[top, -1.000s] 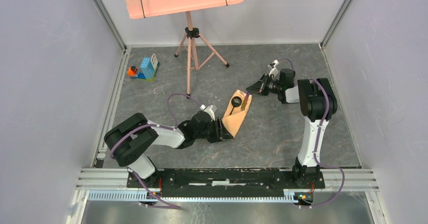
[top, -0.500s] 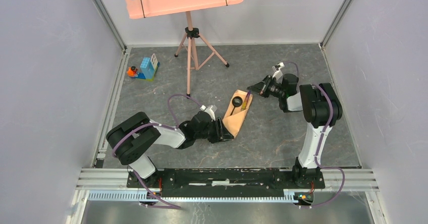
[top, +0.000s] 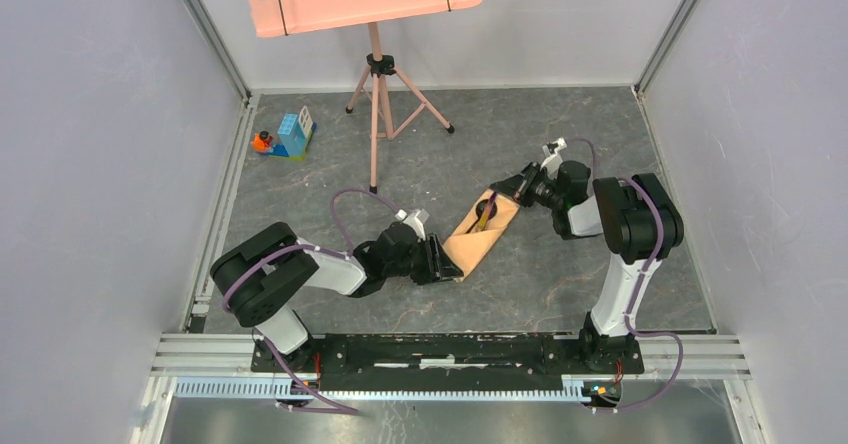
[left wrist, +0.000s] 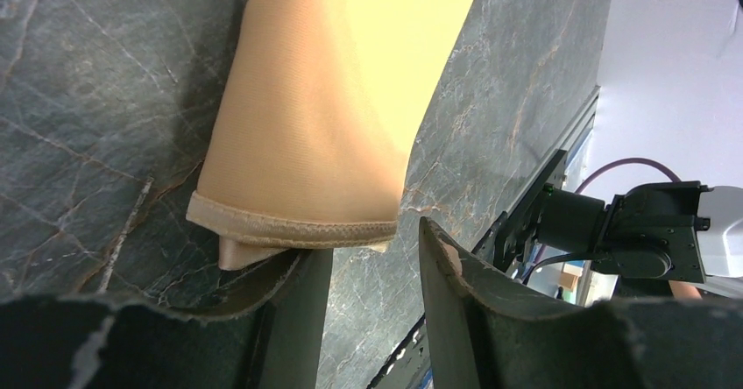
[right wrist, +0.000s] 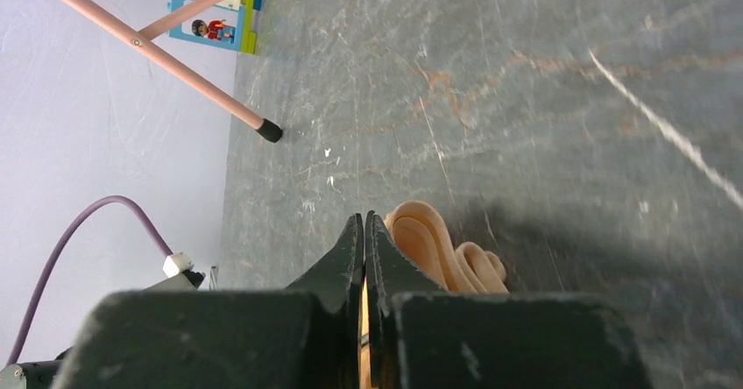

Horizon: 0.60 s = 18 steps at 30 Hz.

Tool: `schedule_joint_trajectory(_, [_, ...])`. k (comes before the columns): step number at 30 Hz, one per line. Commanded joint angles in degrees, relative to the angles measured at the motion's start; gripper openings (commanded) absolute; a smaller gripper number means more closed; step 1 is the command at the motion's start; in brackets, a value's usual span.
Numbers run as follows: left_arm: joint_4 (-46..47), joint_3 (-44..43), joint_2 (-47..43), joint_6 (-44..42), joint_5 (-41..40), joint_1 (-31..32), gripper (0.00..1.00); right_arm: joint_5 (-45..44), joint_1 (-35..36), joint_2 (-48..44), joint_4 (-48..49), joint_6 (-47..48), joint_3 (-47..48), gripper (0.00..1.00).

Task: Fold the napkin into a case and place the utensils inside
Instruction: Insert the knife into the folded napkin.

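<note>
Utensils (top: 485, 211) entering the case (top: 478, 239) on the table (top: 560, 274).
We find the right gripper (right wrist: 364, 231) clenched on a gold sliver, judged a utensil handle, at the case mouth; left gripper (left wrist: 368, 258) released beside the hem. Next: push straight in.

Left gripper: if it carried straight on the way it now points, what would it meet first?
Most likely the case: its hemmed near end lies directly ahead, right at the left gripper's open jaws.
</note>
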<state>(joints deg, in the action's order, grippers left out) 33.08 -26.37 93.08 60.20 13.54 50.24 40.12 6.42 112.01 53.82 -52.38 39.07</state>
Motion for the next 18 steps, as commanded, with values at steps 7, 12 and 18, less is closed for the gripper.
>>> schedule_joint_trajectory(7, [-8.4,4.3,-7.5,-4.0,-5.6,0.5,0.5,-3.1,0.6,-3.4,4.9,-2.2,-3.3,0.0])
schedule_joint_trajectory(12, [-23.1,5.8,-26.0,-15.9,-12.4,1.5,0.57,-2.7,0.4,-3.5,2.5,-0.8,-1.6,0.0])
schedule_joint_trajectory(18, [-19.9,6.1,-33.0,-23.0,-8.1,1.7,0.44,-5.6,0.2,-4.9,3.9,-3.5,-3.6,0.0])
